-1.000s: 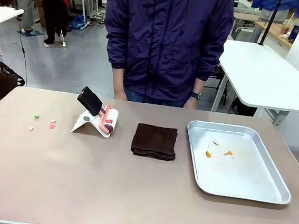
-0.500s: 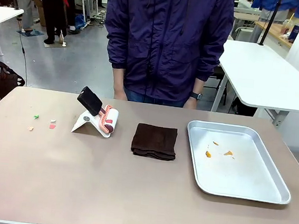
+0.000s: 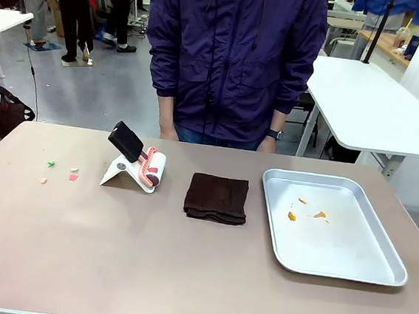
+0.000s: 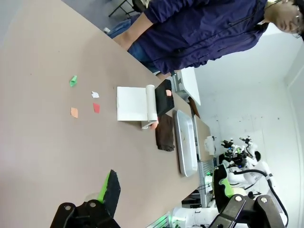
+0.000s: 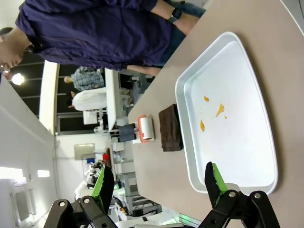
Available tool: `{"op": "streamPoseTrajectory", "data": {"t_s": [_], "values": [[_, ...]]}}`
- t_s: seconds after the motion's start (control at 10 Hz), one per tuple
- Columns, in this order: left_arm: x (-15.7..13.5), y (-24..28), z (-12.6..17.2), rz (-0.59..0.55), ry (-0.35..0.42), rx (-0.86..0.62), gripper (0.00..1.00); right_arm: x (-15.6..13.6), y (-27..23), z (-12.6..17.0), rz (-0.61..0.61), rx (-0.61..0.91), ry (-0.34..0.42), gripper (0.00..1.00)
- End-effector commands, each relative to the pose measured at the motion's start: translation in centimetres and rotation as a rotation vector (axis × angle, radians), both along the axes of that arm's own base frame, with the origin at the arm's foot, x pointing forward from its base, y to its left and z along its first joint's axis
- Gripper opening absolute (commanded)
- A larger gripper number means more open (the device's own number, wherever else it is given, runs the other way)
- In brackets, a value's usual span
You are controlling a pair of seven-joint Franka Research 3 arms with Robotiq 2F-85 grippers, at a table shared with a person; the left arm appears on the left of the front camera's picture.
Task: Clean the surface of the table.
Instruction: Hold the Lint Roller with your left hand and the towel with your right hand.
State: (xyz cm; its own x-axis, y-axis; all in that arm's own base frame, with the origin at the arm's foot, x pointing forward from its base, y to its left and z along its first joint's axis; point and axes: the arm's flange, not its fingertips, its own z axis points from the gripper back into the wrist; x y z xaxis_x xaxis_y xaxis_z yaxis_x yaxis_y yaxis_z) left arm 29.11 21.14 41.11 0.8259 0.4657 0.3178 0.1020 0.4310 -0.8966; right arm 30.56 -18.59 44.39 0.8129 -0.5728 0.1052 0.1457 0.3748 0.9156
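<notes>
Hovering over desk (image 3: 183,273), left gripper (image 4: 166,185) and right gripper (image 5: 159,178) stood wide open, empty; paper scraps (image 3: 60,171) lay left of brown cloth (image 3: 217,198), nearer left arm.

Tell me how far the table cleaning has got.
Done: nothing visible; coloured scraps lie on the table, and orange bits in the tray. In hand: nothing; the left gripper and right gripper hang open, empty. Left: all of it, with lint roller and folded cloth untouched.
</notes>
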Motion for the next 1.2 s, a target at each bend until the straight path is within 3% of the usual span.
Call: {"op": "streamPoseTrajectory", "data": {"t_s": [0.0,0.3,0.4,0.6,0.9,1.1], "values": [[0.6,-1.9,1.9,-0.058,0.004,0.094,1.00,0.8,3.0,1.4,0.048,-0.132,-0.031,1.00],[4.0,-9.9,6.7,-0.088,0.013,0.236,1.00,3.5,11.2,5.3,0.205,-0.329,-0.131,1.00],[5.3,-13.4,7.9,-0.158,0.005,0.286,1.00,4.8,14.1,6.1,0.253,-0.381,-0.145,1.00],[8.5,-15.3,7.6,-0.250,0.021,0.392,1.00,8.2,20.5,6.5,0.365,-0.500,-0.147,1.00],[12.7,-16.6,5.9,-0.278,0.057,0.484,1.00,12.1,29.8,4.3,0.531,-0.588,-0.088,1.00],[15.4,-16.8,4.0,-0.307,0.072,0.510,1.00,13.6,35.8,1.9,0.493,-0.627,-0.028,1.00]]}}
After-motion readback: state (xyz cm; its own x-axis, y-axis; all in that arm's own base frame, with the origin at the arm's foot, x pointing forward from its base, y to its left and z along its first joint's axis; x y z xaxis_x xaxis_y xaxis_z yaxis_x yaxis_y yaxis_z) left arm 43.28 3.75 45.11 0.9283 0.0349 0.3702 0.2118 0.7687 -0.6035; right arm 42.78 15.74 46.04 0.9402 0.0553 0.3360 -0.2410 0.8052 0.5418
